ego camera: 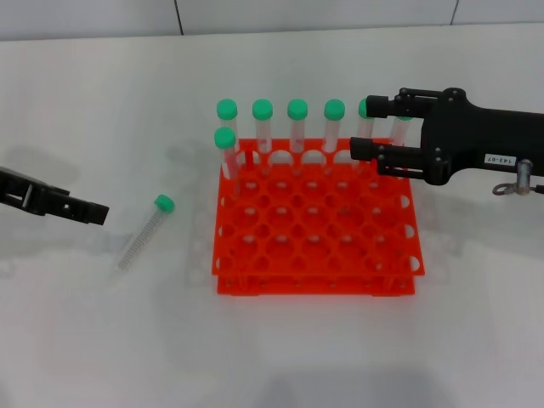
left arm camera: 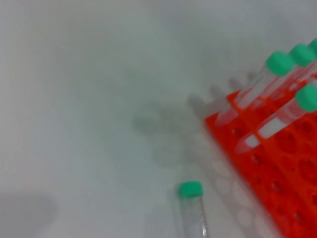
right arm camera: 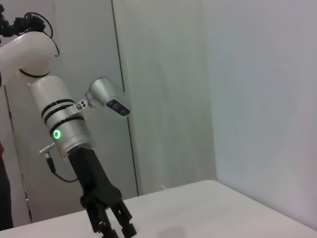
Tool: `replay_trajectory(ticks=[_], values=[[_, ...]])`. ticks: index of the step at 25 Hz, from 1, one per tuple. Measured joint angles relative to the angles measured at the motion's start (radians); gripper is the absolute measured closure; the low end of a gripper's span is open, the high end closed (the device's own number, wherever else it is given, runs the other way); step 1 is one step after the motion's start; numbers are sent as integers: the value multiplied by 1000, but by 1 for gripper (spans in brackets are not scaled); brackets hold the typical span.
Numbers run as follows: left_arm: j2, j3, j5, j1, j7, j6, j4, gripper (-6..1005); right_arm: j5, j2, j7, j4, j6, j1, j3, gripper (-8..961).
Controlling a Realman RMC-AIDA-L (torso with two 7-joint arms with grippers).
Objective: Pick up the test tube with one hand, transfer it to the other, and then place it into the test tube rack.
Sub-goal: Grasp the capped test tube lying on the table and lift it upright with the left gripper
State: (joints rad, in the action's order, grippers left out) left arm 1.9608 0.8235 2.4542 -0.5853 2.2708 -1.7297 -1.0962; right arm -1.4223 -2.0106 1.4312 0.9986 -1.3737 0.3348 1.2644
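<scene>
The tube (ego camera: 144,231) is lying on the table (ego camera: 76,323) at the rack's (ego camera: 314,229) nine o'clock. The left gripper (ego camera: 100,212), wide open, is sitting at the tube's nine o'clock; the right gripper (ego camera: 360,127) is hanging spread and empty over the rack's one o'clock corner.

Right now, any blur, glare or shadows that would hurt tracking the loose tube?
Head view: sharp, even light; the test tube on the table casts only a faint shadow. Left wrist view: soft all over, tube cut off by the frame edge, grey shadows beside the test tube rack. Right wrist view: the tube is not in frame.
</scene>
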Motion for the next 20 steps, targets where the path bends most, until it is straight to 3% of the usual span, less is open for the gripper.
replay_trajectory(ticks=[6, 20], values=[[15, 1, 103, -51, 34, 9, 50, 135, 0, 0, -1, 0, -1, 4, -2, 318], [46, 67, 179, -94, 36, 103, 174, 135, -1, 0, -4, -6, -3, 2, -2, 318]])
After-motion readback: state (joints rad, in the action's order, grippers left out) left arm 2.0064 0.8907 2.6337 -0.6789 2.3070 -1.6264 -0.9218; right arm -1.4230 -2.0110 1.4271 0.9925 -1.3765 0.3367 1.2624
